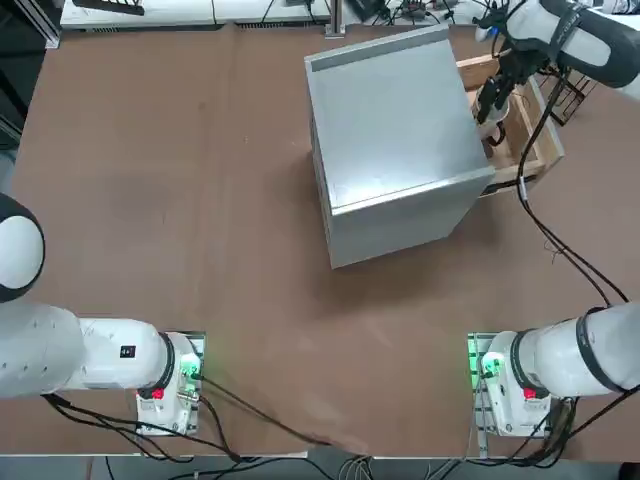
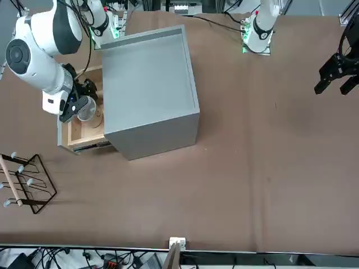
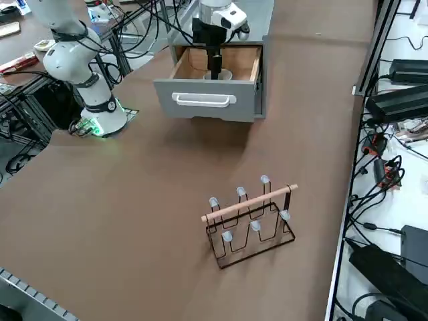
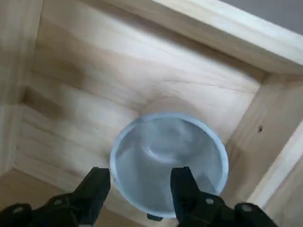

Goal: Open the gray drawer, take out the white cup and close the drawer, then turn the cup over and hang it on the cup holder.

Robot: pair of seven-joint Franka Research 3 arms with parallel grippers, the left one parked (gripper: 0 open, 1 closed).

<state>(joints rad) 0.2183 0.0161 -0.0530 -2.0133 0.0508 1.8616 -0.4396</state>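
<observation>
Indeed, the right gripper (image 4: 142, 171) is down in the open gray drawer (image 3: 167, 107), fingers spread at the white cup (image 4: 168, 161).
Here the drawer juts from its gray metal cabinet (image 1: 400, 120), its light wooden walls around the cup, whose open mouth faces the wrist camera; nothing else shows inside the cup. The two fingers stand apart at the cup's near rim: in the wrist view one lies just outside the rim, the other overlaps the mouth, and I cannot tell whether either touches the wall. Outside, the cup holder (image 3: 251, 202), a rack of dark rods with a light wooden bar and pale-tipped pegs, rests on the brown table (image 3: 120, 221), beyond the drawer's front and apart from it, with no cup on it.
</observation>
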